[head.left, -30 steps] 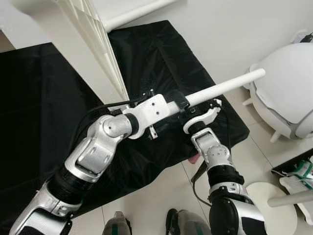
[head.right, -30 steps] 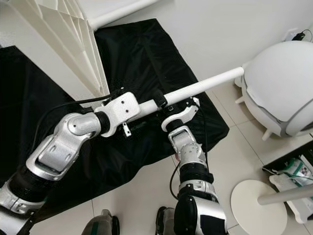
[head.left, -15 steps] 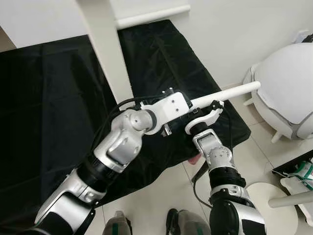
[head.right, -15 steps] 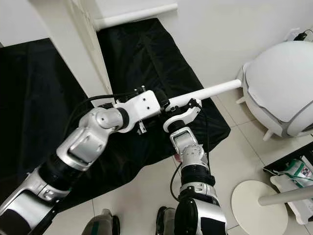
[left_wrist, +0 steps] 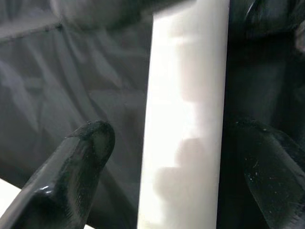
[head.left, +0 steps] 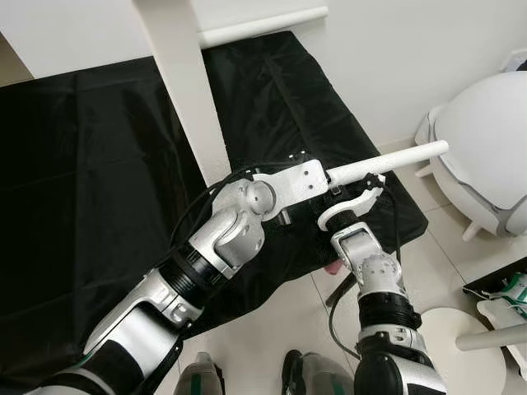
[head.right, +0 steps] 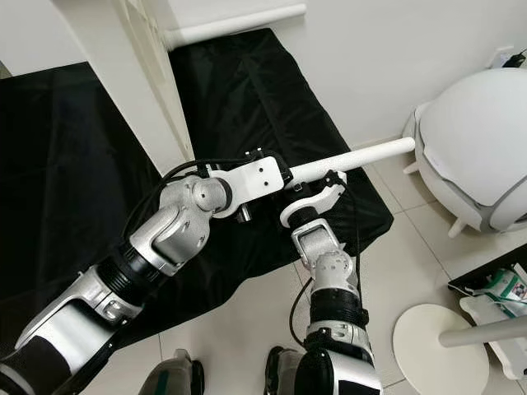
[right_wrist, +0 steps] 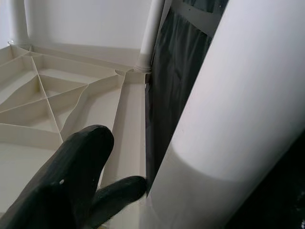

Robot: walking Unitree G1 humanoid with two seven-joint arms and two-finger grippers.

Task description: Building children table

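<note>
One black cloth point(head.left: 99, 181), one tabletop point(right_wrist: 57, 114), three table legs point(head.left: 387, 160) point(head.left: 263, 26), one round white seat point(head.left: 486, 156).

black cloth point(head.left: 99, 164) over pale tile floor point(head.left: 272, 337), white wall point(head.left: 412, 58), round white pod chair point(head.left: 486, 156).

Hidden near my claws

My left claw point(head.left: 328, 175) covers the table leg's point(head.left: 387, 161) near end; my right claw's point(head.left: 356, 186) grip stays unclear.
</note>
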